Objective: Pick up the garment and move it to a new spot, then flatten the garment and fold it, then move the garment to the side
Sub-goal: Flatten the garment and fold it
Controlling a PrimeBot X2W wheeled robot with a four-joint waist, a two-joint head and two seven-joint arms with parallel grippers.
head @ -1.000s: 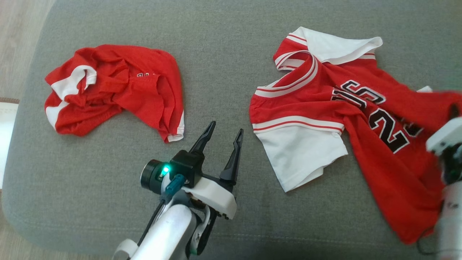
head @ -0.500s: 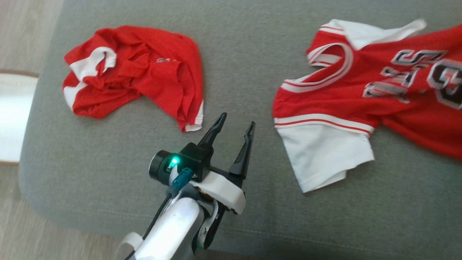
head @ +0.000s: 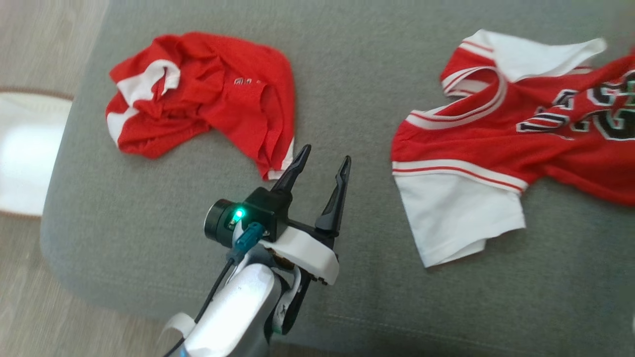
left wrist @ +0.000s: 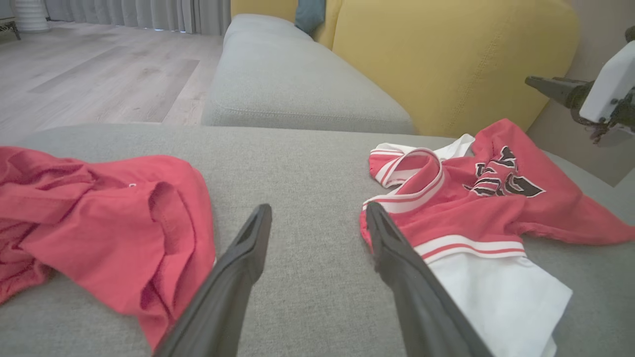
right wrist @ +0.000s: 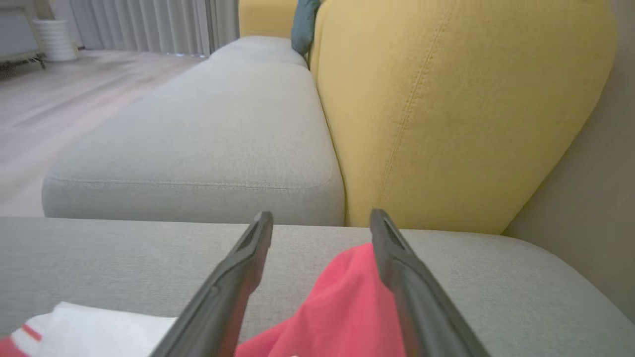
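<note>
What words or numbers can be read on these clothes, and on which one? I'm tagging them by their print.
jersey: large black characters edged in white across the chest. They are creased, blurred and cut off by the picture's edge, so they are not readable.
crumpled red garment: a small white print, too small to read.
Nothing else here carries any text.

The head camera looks steeply down on the grey cushion (head: 347,89). Both wrist cameras sit low above it, facing the yellow backrest (left wrist: 446,59); all three share the red jersey (head: 471,144), the right wrist nearest.
</note>
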